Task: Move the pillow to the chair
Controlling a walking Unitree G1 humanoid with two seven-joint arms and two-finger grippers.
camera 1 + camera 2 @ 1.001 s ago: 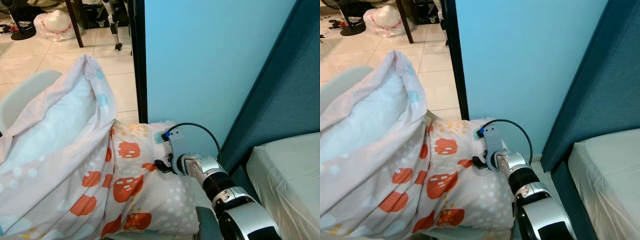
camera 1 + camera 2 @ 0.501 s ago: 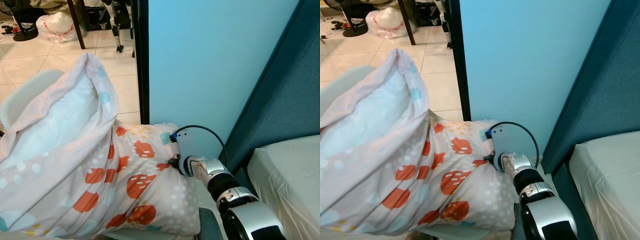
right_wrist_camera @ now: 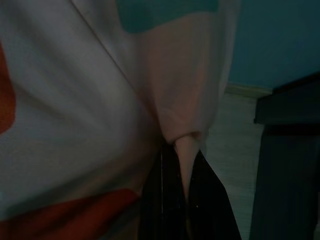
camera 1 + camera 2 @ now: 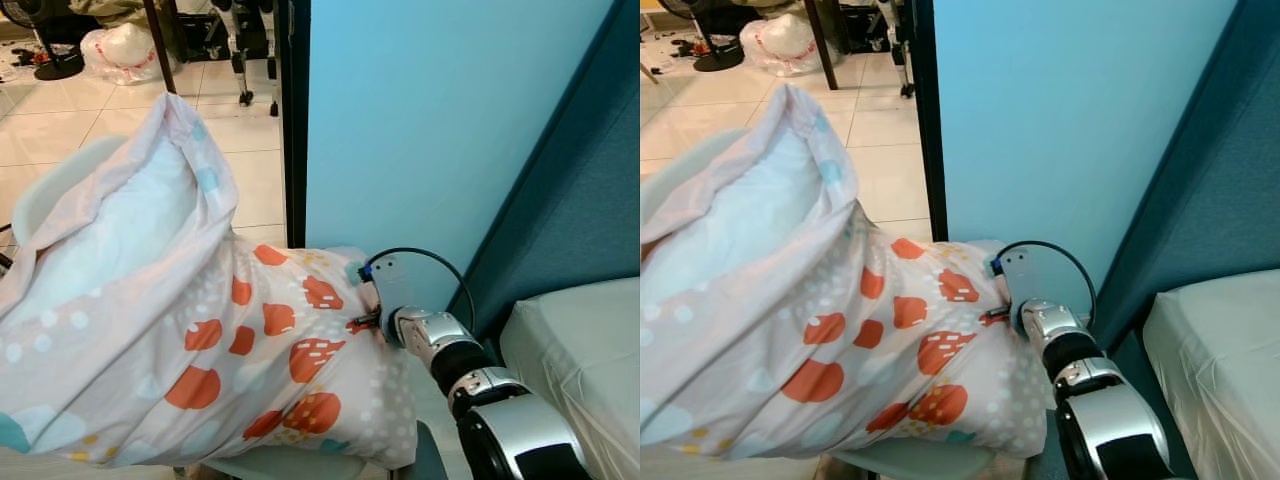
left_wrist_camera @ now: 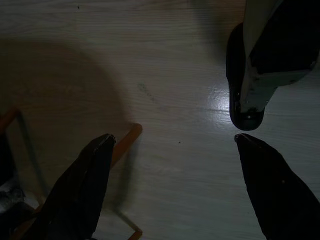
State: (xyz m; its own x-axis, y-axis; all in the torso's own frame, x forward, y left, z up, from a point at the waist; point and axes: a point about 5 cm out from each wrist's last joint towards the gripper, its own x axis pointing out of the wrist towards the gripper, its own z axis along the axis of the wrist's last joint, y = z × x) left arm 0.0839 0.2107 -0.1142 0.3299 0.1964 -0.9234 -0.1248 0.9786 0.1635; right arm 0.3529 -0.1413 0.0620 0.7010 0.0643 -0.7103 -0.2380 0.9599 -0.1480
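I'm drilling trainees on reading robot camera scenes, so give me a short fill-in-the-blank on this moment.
1. The right gripper is shut on a fold of the ____'s fabric.
2. The pillow is printed with blotches of the colour ____.
3. The left gripper hangs with its fingers ____ above a pale floor.
4. The wall just behind the pillow is painted light ____.

Missing words: pillow; orange; open; blue

blue wall point(image 4: 420, 130), bed point(image 4: 580, 350), tiled floor point(image 4: 90, 110)
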